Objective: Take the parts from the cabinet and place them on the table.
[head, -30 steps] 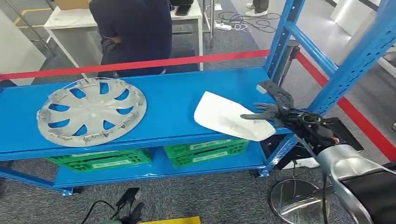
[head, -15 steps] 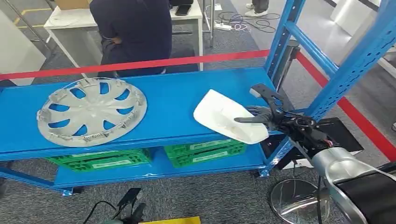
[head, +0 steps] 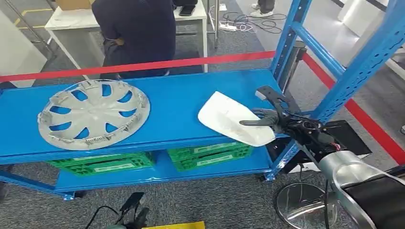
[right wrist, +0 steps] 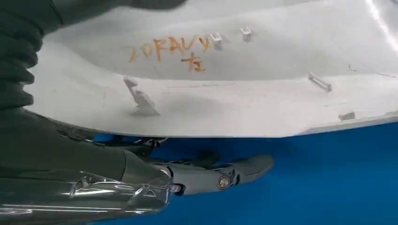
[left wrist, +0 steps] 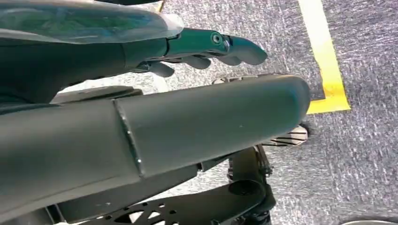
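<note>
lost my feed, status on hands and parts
Right hand is open around the edge of the white panel on the blue shelf. Left hand hangs empty. Hubcap untouched. Nothing blocking.

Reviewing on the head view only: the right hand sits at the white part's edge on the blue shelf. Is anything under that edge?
Observer: Yes. The right wrist view shows a finger of the right hand beneath the white part, with a gap between them.
Operator: Anything on the part's inner face?
Observer: Orange handwriting and small moulded tabs.
Operator: And the left hand?
Observer: The left hand hangs over grey carpet beside a yellow floor line, holding nothing.
</note>
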Controlling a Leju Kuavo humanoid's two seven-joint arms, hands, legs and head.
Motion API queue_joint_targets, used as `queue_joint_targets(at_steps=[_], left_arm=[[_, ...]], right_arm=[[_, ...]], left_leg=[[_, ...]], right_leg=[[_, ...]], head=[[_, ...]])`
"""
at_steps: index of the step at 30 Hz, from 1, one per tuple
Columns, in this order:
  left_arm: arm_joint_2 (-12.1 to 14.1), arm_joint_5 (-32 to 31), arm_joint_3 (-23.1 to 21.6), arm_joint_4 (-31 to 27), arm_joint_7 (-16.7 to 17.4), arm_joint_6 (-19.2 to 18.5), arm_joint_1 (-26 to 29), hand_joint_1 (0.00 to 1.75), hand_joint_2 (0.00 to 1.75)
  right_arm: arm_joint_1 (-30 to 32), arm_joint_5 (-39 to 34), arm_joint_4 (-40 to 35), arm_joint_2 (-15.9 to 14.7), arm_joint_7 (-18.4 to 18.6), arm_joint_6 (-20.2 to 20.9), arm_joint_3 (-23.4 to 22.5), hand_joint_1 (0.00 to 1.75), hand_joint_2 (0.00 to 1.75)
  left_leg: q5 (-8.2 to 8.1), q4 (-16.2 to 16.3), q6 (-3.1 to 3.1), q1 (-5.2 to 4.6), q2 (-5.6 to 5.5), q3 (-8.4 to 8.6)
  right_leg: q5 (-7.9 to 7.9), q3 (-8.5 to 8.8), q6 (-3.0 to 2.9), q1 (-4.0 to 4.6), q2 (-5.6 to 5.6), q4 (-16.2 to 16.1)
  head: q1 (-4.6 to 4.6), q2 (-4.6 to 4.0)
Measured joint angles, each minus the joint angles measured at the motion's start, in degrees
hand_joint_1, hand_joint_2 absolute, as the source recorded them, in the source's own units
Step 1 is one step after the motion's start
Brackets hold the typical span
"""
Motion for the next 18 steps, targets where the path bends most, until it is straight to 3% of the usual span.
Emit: queue_joint_targets(at_steps=[18], left_arm=[[0.1,0.3,0.0,0.0,-0.2,0.1,0.0,0.00,0.00]], right_arm=[[0.4,-1.7,0.3,0.1,-0.7,-0.8,0.4,1.75,1.75]], left_leg=[[0.00,0.0,0.00,0.00,-0.01,-0.04]], right_leg=[[-0.01,-0.03,0.00,0.00,-0.03,0.0]], head=[[-0.04,0.00]])
